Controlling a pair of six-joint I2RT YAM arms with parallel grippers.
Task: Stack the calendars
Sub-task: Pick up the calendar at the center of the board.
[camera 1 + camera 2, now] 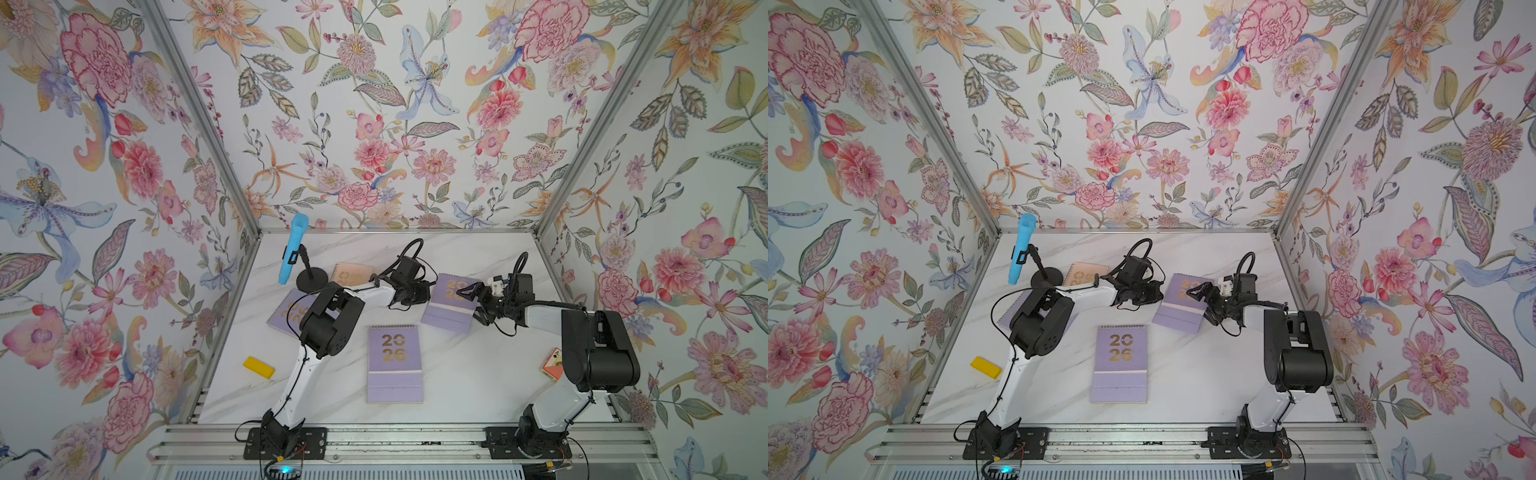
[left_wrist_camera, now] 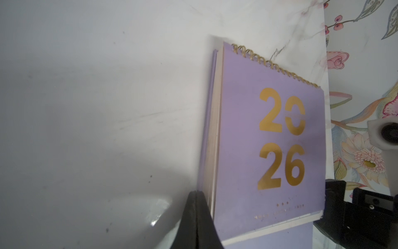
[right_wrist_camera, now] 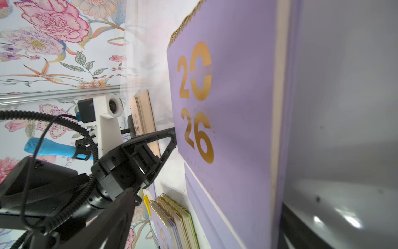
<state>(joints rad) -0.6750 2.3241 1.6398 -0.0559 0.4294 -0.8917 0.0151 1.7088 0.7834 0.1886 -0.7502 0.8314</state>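
A lilac calendar [image 1: 451, 303] [image 2: 269, 140] [image 3: 232, 107] with gold "2026" lies askew at centre right of the table, between my two grippers. My left gripper [image 1: 426, 291] [image 2: 197, 217] is shut and empty, its tip against that calendar's left edge. My right gripper [image 1: 467, 307] [image 3: 204, 215] is open, one finger on either side of the calendar's right part. Another lilac calendar [image 1: 395, 363] lies flat at the front centre. A stack of calendars [image 1: 284, 311] [image 3: 172, 215], lilac on top, sits partly under my left arm. A peach calendar [image 1: 349, 274] lies behind it.
A blue microphone [image 1: 293, 249] on a black stand rises at the back left. A small yellow block [image 1: 259, 367] lies at the front left. An orange playing card [image 1: 552, 363] shows partly under my right arm. Floral walls close three sides.
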